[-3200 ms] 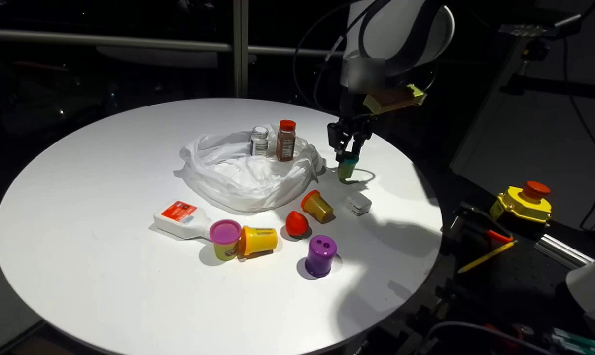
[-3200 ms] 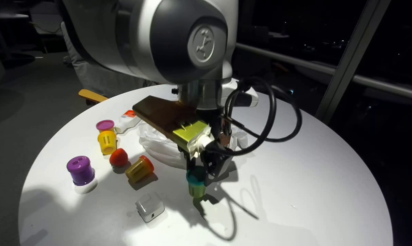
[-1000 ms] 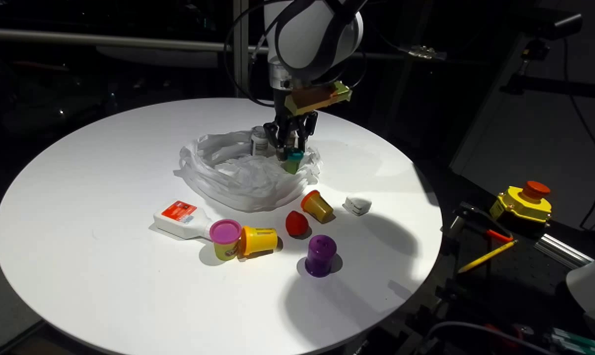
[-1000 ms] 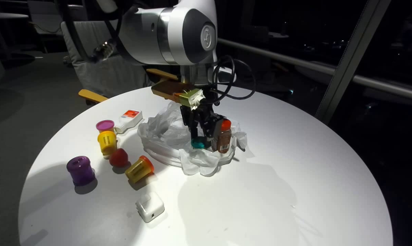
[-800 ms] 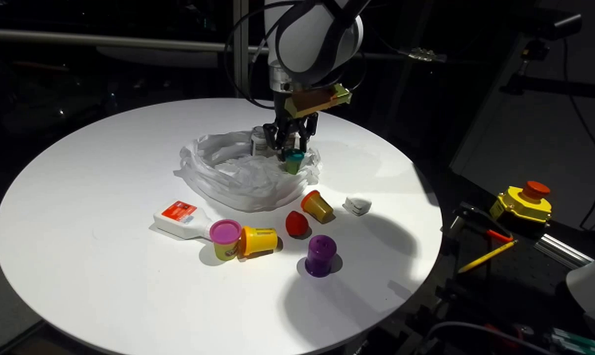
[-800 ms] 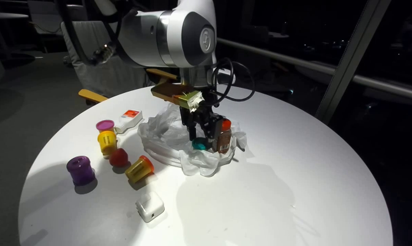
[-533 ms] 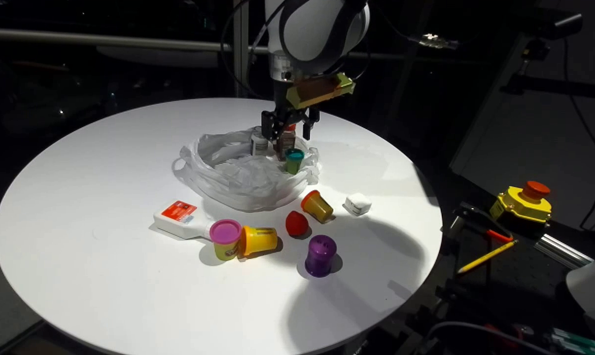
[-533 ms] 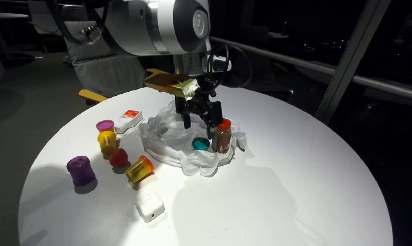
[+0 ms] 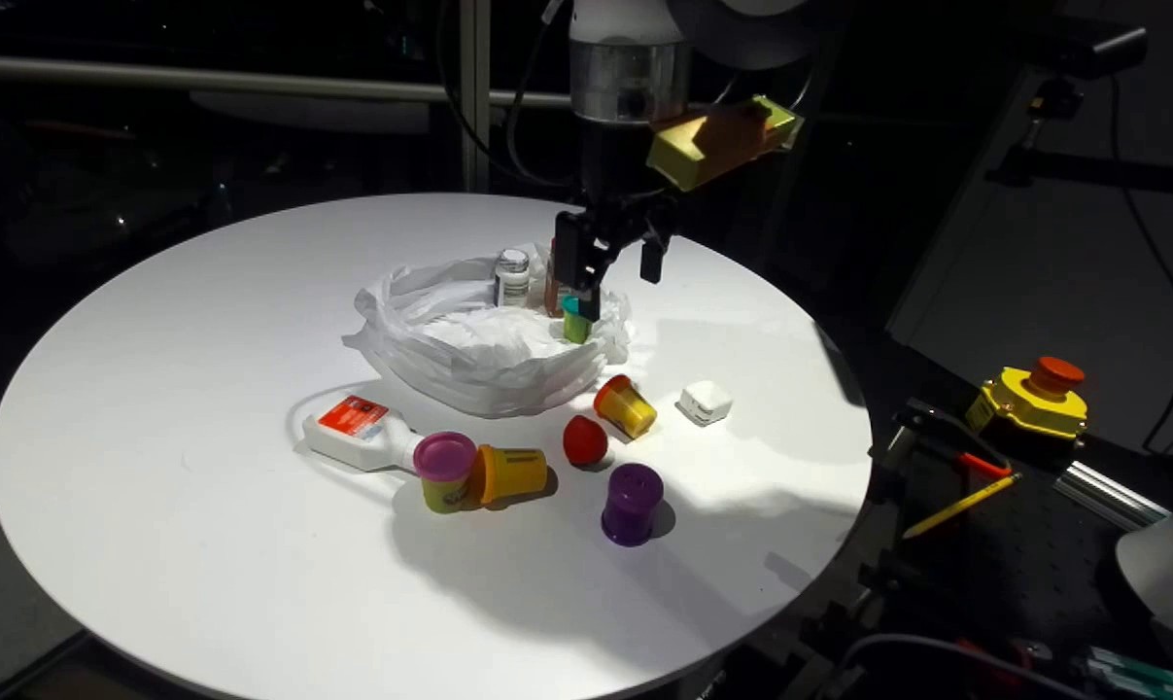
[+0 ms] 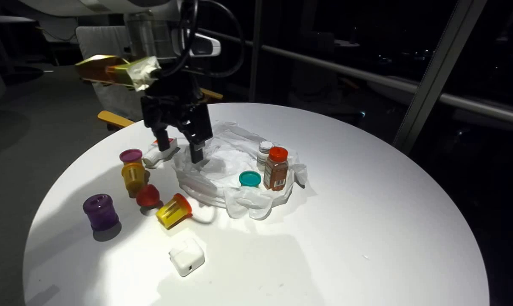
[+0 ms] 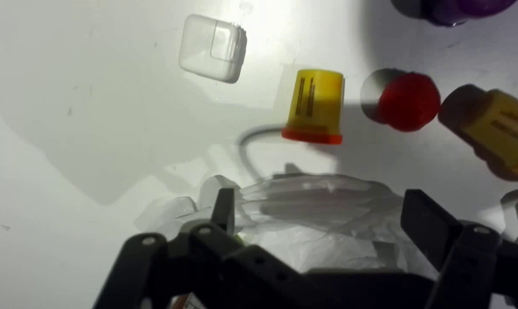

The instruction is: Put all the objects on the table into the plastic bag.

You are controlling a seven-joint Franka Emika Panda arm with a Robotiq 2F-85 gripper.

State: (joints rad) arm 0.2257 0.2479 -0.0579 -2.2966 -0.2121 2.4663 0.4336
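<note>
I see the tool (image 11: 319, 210) hanging in the air, its two fingers spread wide, with the plastic bag (image 9: 489, 389) showing between them in the wrist view. In an exterior view the bag sits just beyond the middle of the round white worktop (image 9: 207, 564), mouth up. Three things stand upright in it: a green-lidded cup (image 10: 250, 179), lid facing up, a red-capped jar (image 10: 276, 173) just beside it, and a white-capped bottle (image 9: 512, 282). Outside, a red-labelled bottle (image 9: 351, 433) lies flat toward the left edge, long axis running left to right, neck pointing at an upright purple-lidded cup (image 9: 445, 472); whether they touch I cannot tell. Just beside that cup a yellow cup (image 9: 513, 473) lies on its side, base toward the right edge. An orange-lidded cup (image 9: 626, 406) lies tipped too, lid aimed at the bag, base toward the near right edge, and a red rounded toy (image 9: 585, 441) sits between those two. A purple pot (image 9: 632, 506) stands upright closer to the near edge, holed top up; a small white block (image 9: 706, 402) rests toward the right edge.
</note>
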